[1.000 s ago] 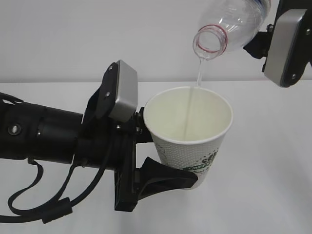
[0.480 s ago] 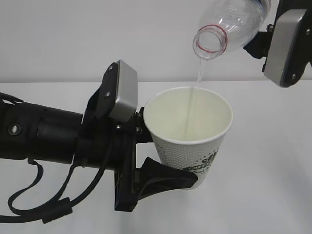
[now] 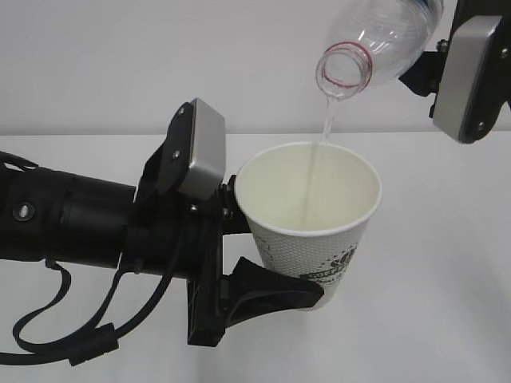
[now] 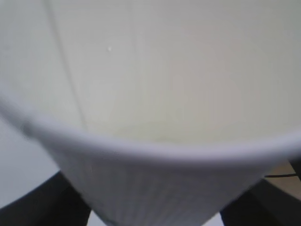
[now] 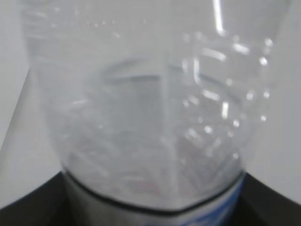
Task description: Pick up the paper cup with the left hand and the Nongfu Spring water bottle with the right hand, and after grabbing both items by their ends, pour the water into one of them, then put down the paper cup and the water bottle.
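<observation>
The white paper cup (image 3: 313,243) with a green logo is held upright above the table. My left gripper (image 3: 275,267) is shut on the cup's lower half, one black finger (image 3: 275,291) curving round the near side. Up close, the left wrist view shows the cup (image 4: 155,89) filling the picture between the fingers (image 4: 40,205). The clear Nongfu Spring water bottle (image 3: 375,40) is tilted mouth-down above the cup. A thin stream of water (image 3: 326,124) falls from the bottle into the cup. My right gripper (image 3: 423,72) is shut on the bottle (image 5: 150,117) near its label end.
A white table (image 3: 447,303) lies under both arms, with a plain white wall (image 3: 120,56) behind. Black cables (image 3: 64,335) loop below the left arm. The right gripper's grey plate (image 3: 471,76) hangs at the upper right.
The bottle's mouth has stayed in place. Water keeps running into the cup. The left arm and cup have not moved.
</observation>
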Motion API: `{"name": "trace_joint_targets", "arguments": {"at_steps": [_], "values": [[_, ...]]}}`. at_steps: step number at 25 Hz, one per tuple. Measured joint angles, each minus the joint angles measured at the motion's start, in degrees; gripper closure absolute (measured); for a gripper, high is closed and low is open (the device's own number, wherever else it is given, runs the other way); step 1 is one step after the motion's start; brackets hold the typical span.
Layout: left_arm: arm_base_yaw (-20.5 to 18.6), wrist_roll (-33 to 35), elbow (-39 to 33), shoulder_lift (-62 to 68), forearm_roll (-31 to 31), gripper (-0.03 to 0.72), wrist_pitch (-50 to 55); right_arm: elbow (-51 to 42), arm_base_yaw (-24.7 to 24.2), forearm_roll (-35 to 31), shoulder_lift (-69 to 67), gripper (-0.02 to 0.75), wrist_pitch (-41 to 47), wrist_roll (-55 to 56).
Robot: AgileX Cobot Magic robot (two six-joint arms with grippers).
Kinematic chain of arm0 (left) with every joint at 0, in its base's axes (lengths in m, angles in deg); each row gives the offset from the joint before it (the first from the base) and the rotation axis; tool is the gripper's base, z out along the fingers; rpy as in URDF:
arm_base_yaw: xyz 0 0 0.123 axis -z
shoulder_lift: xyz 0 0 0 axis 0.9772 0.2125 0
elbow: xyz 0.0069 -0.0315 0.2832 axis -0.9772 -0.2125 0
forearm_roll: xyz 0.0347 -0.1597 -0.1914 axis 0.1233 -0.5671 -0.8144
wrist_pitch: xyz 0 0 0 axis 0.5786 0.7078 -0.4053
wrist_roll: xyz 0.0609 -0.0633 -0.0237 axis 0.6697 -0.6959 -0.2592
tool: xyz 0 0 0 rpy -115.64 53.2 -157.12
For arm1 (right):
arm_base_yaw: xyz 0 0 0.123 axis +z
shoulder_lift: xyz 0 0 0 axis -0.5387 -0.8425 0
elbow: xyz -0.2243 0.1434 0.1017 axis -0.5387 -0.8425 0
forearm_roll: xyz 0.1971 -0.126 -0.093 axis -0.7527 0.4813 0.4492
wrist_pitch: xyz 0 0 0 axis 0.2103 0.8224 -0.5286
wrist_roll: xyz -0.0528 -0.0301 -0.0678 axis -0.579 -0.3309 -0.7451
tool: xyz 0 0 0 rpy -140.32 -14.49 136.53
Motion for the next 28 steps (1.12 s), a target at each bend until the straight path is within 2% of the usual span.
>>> {"name": "trace_joint_targets", "arguments": {"at_steps": [28], "values": [[0.0, 0.0, 0.0, 0.0, 0.0, 0.145, 0.0, 0.0, 0.0, 0.0, 0.0, 0.253, -0.03, -0.16]]}}
